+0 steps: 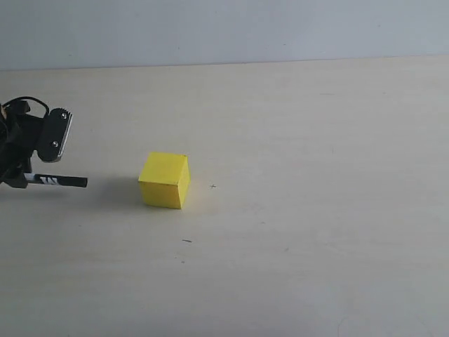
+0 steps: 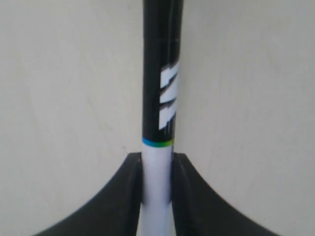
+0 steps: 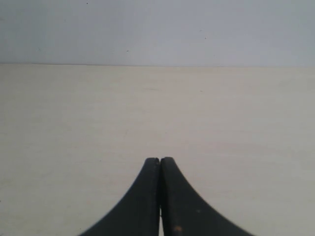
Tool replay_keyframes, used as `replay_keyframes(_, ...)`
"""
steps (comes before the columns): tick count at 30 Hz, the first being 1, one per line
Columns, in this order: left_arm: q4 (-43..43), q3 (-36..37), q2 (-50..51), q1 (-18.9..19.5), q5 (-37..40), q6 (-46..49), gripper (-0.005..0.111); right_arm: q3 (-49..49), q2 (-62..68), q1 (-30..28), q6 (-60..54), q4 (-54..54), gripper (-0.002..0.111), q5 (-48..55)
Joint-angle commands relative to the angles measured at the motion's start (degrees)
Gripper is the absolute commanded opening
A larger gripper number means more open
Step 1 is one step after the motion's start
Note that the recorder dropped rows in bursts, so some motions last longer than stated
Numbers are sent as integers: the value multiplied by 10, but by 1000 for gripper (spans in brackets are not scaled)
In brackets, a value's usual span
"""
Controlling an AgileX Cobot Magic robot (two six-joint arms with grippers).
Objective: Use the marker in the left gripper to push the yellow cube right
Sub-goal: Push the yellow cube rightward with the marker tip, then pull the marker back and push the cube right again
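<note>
At the left, the left gripper [image 2: 156, 169] clamps the marker [image 1: 62, 181] by its white barrel, black tip aimed right. The cube [image 1: 165, 181] sits right of the tip, not touching — turned slightly. An off-centre push may spin it, or the marker may pivot in the jaws. The right gripper [image 3: 160, 164] is closed, empty.

Exterior oblique over table [image 1: 316, 246]; wrists tight behind left claw [image 2: 157, 157], right claw [image 3: 160, 160].
</note>
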Motion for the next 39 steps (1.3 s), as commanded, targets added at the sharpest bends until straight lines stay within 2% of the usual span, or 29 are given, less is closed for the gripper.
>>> replay_keyframes(1,0,-2,-6,-14,-12,0,0,2,-2,-3,-1,0,0,-2)
replay_keyframes(6,0,-2,4,-68,-51,0,0,2,-2,-3,-1,0,0,-2)
replay_keyframes(11,-30,-2,16,-177,-99,-2,0,2,-2,-3,-1,0,0,-2)
replay_keyframes(13,-12,-2,11,-204,-98,-12,0,2,-2,-3,-1,0,0,-2)
replay_keyframes(16,59,-2,1,-206,-87,-85,0,2,-2,-3,-1,0,0,-2)
replay_keyframes(19,118,-2,-4,-185,-53,-144,0,2,-2,-3,-1,0,0,-2)
replay_keyframes(23,123,-2,-6,-150,-1,-153,0,2,-2,-3,-1,0,0,-2)
replay_keyframes(28,95,-2,-6,-140,18,-154,0,2,-2,-3,-1,0,0,-2)
replay_keyframes(32,34,-2,-6,-163,16,-154,0,2,-2,-3,-1,0,0,-2)
replay_keyframes(34,28,-2,-6,-194,16,-154,0,2,-2,-3,-1,0,0,-2)
replay_keyframes(37,14,-5,9,-248,-78,-165,0,2,-2,-3,-1,0,0,-2)
replay_keyframes(39,17,-28,24,-261,-101,-220,0,2,-2,-3,-1,0,0,-2)
